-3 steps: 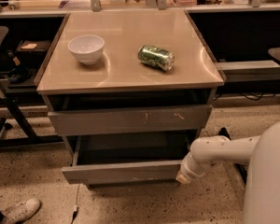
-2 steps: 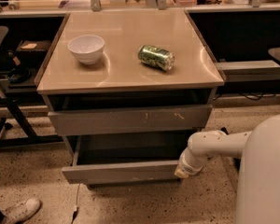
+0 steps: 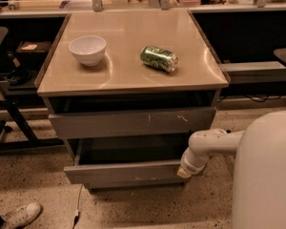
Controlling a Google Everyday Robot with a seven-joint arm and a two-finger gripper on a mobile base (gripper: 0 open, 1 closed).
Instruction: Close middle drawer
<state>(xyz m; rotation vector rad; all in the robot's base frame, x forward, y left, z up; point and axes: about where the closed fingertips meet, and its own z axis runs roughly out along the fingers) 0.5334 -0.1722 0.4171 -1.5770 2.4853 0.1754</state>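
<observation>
The middle drawer [image 3: 124,173] stands pulled out from the cabinet. Its plain grey front faces me and its dark grey box interior [image 3: 128,151] is open to view. My gripper [image 3: 183,172] is at the end of the white arm [image 3: 209,144], which reaches in from the right. It sits at the right end of the middle drawer's front, touching it or very close to it. Above is the taller drawer front with yellowish scratch marks [image 3: 133,122], standing slightly out from the cabinet.
On the cabinet's tan top [image 3: 128,70] stand a white bowl [image 3: 87,49] and a green can on its side [image 3: 159,58]. My white body [image 3: 267,175] fills the lower right. A chair frame [image 3: 9,113] stands left; a shoe [image 3: 19,216] is lower left.
My arm's end has moved left, from beside the drawer's right end to against its front corner. The drawer front has shifted little, if at all.
</observation>
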